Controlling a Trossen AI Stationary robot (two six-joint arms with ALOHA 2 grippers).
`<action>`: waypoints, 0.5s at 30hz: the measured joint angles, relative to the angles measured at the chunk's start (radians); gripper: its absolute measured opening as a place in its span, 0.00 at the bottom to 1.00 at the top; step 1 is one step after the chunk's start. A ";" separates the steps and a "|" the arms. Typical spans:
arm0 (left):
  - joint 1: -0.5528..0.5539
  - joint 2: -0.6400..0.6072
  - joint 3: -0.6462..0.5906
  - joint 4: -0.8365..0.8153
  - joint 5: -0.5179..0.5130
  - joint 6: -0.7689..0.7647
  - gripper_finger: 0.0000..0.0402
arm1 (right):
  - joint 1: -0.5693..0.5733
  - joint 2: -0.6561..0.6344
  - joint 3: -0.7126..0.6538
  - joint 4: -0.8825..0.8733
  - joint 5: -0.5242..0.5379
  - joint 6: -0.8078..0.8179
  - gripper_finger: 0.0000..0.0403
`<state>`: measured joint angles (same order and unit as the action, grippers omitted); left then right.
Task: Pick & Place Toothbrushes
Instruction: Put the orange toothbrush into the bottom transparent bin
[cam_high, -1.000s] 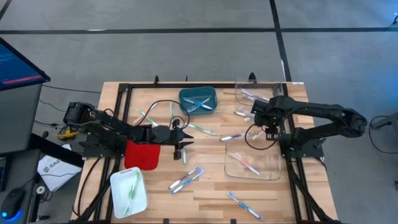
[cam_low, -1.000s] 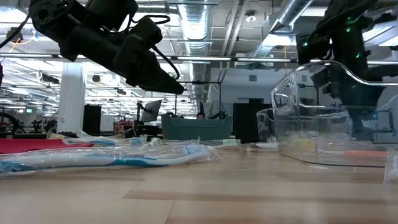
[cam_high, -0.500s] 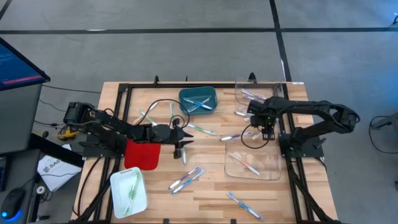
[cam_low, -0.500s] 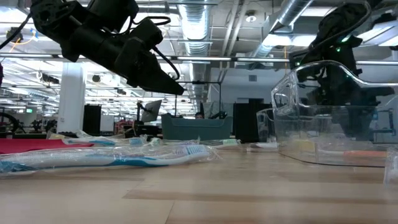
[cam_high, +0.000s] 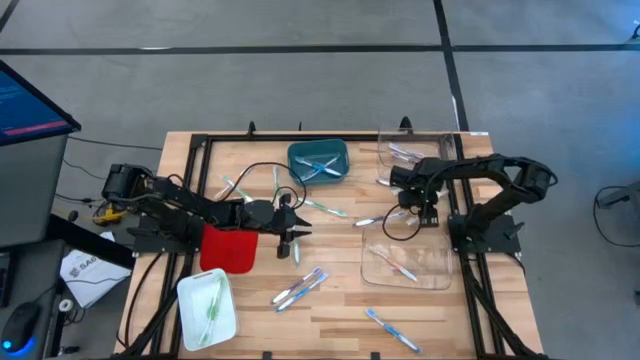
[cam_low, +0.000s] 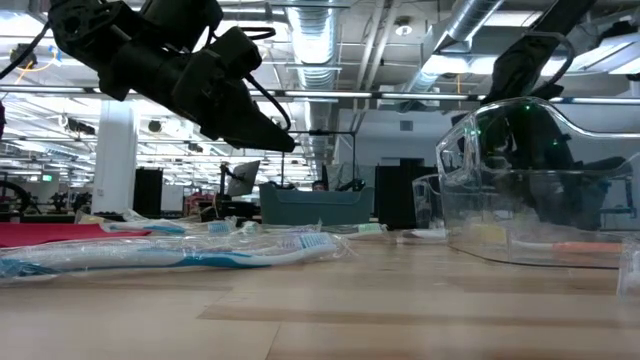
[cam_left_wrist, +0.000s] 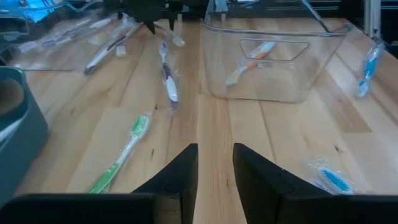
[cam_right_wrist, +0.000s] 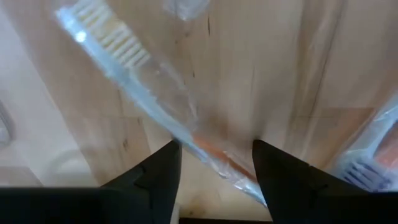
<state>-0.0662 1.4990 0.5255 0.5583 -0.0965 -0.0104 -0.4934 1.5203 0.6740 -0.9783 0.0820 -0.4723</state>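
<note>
Since a second ago my right arm has folded inward, lowering the right gripper (cam_high: 404, 207) over the boards between the two clear containers; the left arm has not shifted. My right wrist view shows the fingers (cam_right_wrist: 158, 177) parted with nothing gripped, straddling a wrapped toothbrush (cam_right_wrist: 146, 99) directly below: white bristle head, pale neck, orange-red handle, sealed in a clear sleeve. Beside it lies a second wrapped brush with a pink-purple handle (cam_high: 372, 221). Outward from there, the front clear tray (cam_high: 432, 277) holds one orange-red brush (cam_high: 399, 265), and the rear clear bin (cam_high: 388, 140) holds several more. At centre table, the left gripper (cam_high: 291, 240) hangs above the boards with its fingers (cam_left_wrist: 180, 174) a narrow gap apart and empty. The remaining toothbrushes lie scattered: light green ones (cam_high: 325, 208) near the teal bin (cam_high: 341, 168), blue ones (cam_high: 391, 329) toward the front edge, green ones in the white tray (cam_high: 190, 294) beside the red tray (cam_high: 229, 250).
</note>
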 joint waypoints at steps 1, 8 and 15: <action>0.000 0.000 0.000 0.000 0.001 -0.001 0.23 | 0.000 0.010 0.002 0.000 0.002 0.000 0.47; 0.000 0.000 0.000 0.000 0.025 -0.005 0.23 | 0.000 0.032 0.003 0.003 0.011 0.002 0.41; 0.000 0.000 0.000 0.001 0.025 -0.005 0.23 | 0.000 0.028 0.002 0.010 0.029 0.056 0.23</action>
<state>-0.0662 1.4990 0.5255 0.5589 -0.0715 -0.0158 -0.4938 1.5486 0.6758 -0.9684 0.1108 -0.4167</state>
